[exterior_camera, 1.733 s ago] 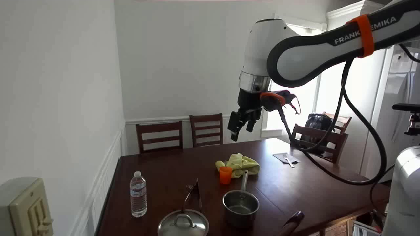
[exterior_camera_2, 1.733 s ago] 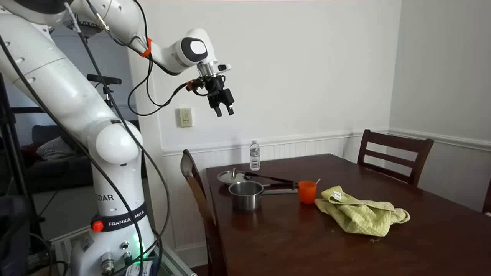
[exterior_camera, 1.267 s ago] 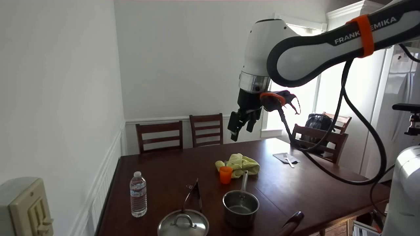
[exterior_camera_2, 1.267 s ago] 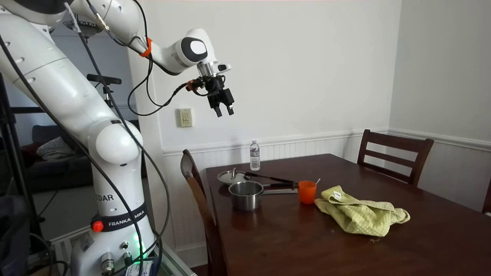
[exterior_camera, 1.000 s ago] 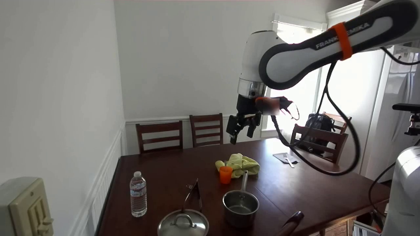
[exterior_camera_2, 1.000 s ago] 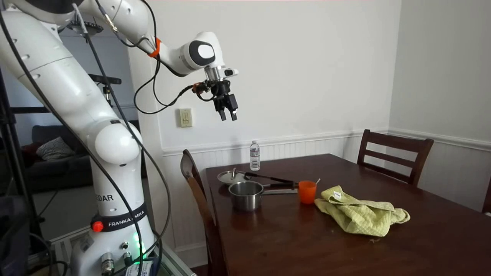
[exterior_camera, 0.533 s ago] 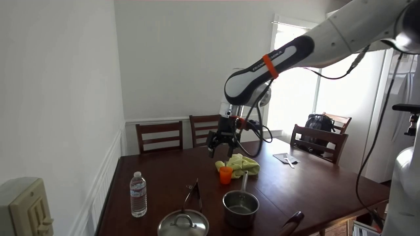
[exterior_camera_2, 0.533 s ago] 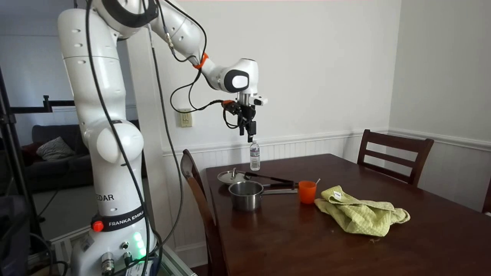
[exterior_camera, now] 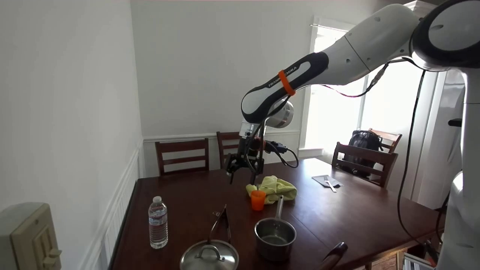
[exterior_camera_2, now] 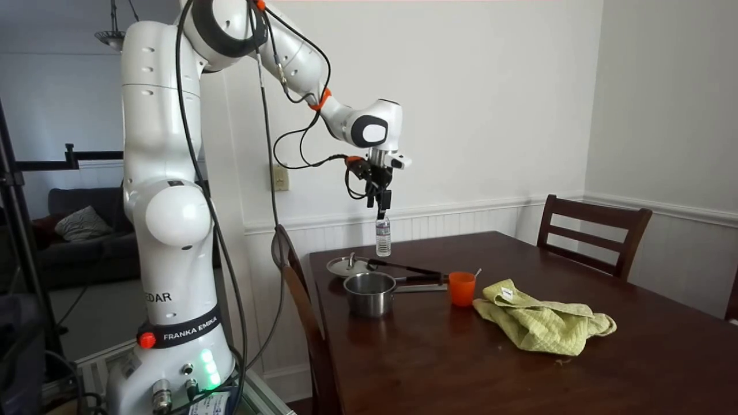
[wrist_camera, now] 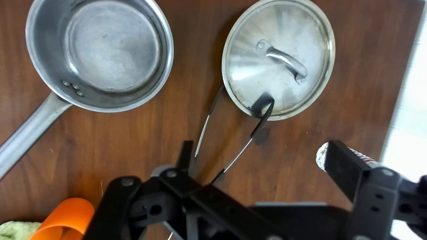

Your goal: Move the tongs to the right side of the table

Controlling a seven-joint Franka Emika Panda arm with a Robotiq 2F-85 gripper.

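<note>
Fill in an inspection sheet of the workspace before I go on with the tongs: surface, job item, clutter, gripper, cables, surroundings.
Surface: the table is dark wood, glossy, with reflections.
Job item: tongs lie in a narrow V; one tip overlaps the lid in the wrist view, contact uncertain.
Clutter: pot, orange cup, green cloth, upright bottle, white utensil on a gray napkin.
Gripper: open, above the table, hiding part of the tongs in the wrist view; nothing seen held.
Cables: black, hanging in loops along the arm.
Surroundings: chairs, backpack, sofa, light switch.
</note>
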